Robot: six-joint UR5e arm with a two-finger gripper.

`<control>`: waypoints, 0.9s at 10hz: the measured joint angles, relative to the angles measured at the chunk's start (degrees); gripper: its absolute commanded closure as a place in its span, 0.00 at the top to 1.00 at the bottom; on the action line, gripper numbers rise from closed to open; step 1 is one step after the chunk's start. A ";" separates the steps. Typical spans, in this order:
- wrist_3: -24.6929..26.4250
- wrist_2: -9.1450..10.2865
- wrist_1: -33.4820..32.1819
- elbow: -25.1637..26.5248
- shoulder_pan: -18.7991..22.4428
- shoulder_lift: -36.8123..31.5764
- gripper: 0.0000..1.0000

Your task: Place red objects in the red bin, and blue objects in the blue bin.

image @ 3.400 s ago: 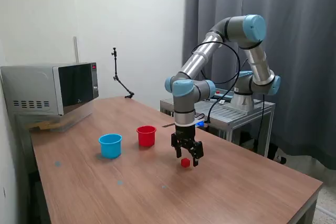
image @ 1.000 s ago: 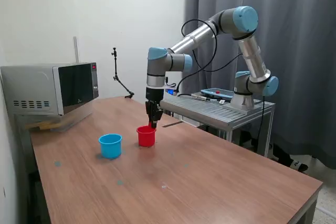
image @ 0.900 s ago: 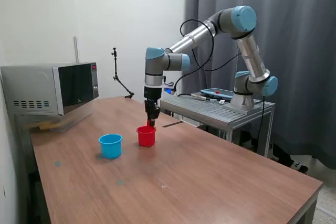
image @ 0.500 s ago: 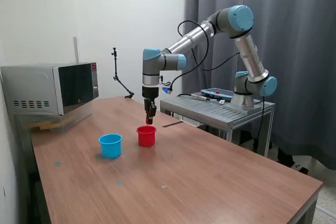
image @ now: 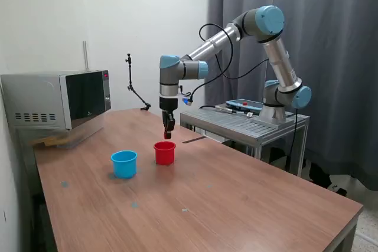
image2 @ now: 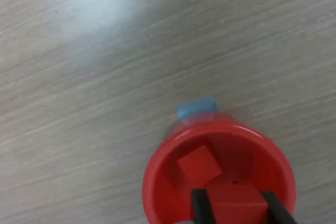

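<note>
The exterior view shows the robot arm reaching over a brown wooden desk (image: 236,205). The claw (image: 168,128) hangs in the air just above the red cup (image: 165,153). The light blue cup (image: 124,163) stands just beside the red cup, on the exterior view's left. Both cups sit upright on the desk. A microwave (image: 56,98) sits at the far end of the desk, on the exterior view's left.

The wrist view looks down into the red cup (image2: 220,177). One red cube (image2: 198,164) lies tilted on the bottom of the cup. Another red cube (image2: 235,203) sits between the two black fingers (image2: 200,208), and the claw is closed on it. This cube is held over the mouth of the cup. No blue cubes show in either view, and the inside of the light blue cup cannot be seen.
</note>
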 measured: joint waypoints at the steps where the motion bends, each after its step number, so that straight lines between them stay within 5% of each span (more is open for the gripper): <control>1: 0.00 0.02 0.00 0.02 -0.09 -0.02 0.00; 2: 0.00 0.05 0.00 0.04 -0.12 -0.01 0.00; 3: 0.01 0.11 0.00 0.03 -0.14 -0.01 1.00; 9: -0.02 0.12 0.00 0.05 -0.17 -0.16 1.00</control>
